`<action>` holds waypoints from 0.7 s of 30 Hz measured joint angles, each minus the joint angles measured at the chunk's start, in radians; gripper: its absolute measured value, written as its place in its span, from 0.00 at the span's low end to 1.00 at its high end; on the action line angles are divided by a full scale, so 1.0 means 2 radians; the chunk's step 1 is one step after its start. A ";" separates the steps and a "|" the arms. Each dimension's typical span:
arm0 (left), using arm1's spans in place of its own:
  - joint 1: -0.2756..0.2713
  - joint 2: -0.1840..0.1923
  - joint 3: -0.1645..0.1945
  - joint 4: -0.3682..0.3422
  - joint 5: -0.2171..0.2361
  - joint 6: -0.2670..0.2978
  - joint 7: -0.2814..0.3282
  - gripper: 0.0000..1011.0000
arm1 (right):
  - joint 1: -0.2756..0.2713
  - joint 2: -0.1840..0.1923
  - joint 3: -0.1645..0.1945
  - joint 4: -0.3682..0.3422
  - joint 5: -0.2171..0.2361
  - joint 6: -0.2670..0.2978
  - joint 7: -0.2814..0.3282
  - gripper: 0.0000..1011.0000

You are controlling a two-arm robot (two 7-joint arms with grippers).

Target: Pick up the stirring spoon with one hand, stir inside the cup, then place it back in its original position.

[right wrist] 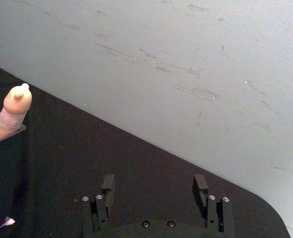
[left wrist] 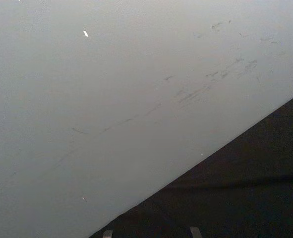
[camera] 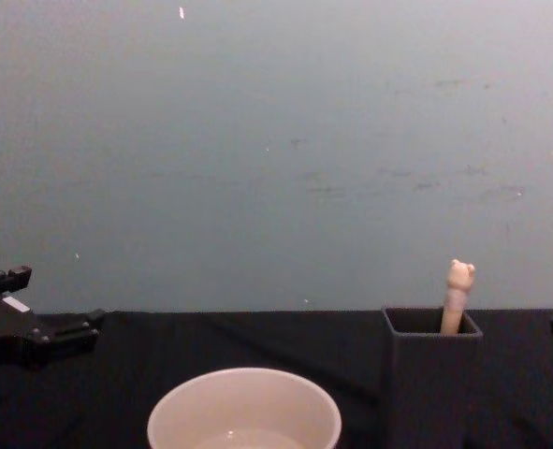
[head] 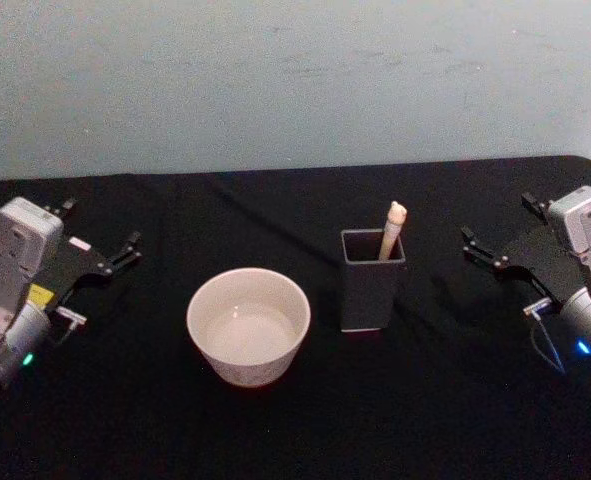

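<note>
The stirring spoon (head: 394,228) stands in a dark grey square holder (head: 372,285) on the black tabletop (head: 455,420), leaning toward the holder's far right corner. Only the beige upper handle and the small animal-head knob rise above the rim. The neck and bowl are hidden inside the holder.

The cup (head: 248,325) sits just beside the holder, at its 9 o'clock in the head view, with a narrow gap between them. Its inside is pale, and whether it holds liquid cannot be told. In the chest view the cup (camera: 244,404) is cut off by the lower edge, and the holder (camera: 432,374) stands at its 3 o'clock.

The left gripper (head: 102,223) is at 9 o'clock of the cup, well apart from it, jaws apart and holding nothing. The right gripper (head: 497,217) is at 3 o'clock of the holder, also well apart, jaws apart and holding nothing. The right wrist view confirms the gap between its two fingers (right wrist: 108,184).

Nothing lies between either gripper and the holder or cup. A pale scuffed wall (head: 295,80) backs the tabletop at 12 o'clock. Both arms are cut off by the head view's side edges.
</note>
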 joint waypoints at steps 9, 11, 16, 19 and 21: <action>0.000 0.000 0.000 0.000 0.000 0.000 0.000 0.99 | 0.000 0.000 0.000 0.000 0.000 0.000 0.000 0.99; 0.000 0.000 0.000 0.000 0.000 0.000 0.000 0.99 | 0.000 0.000 0.000 0.000 0.000 0.000 0.000 0.99; 0.000 0.000 0.000 0.000 0.000 0.000 0.000 0.99 | 0.000 0.000 0.000 0.000 0.000 0.000 0.000 0.99; 0.000 0.000 0.000 0.000 0.000 0.000 0.000 0.99 | 0.000 0.000 0.000 0.000 0.000 0.000 0.000 0.99; 0.000 0.000 0.000 0.000 0.000 0.000 0.000 0.99 | 0.000 0.000 0.000 0.000 0.000 0.000 0.000 0.99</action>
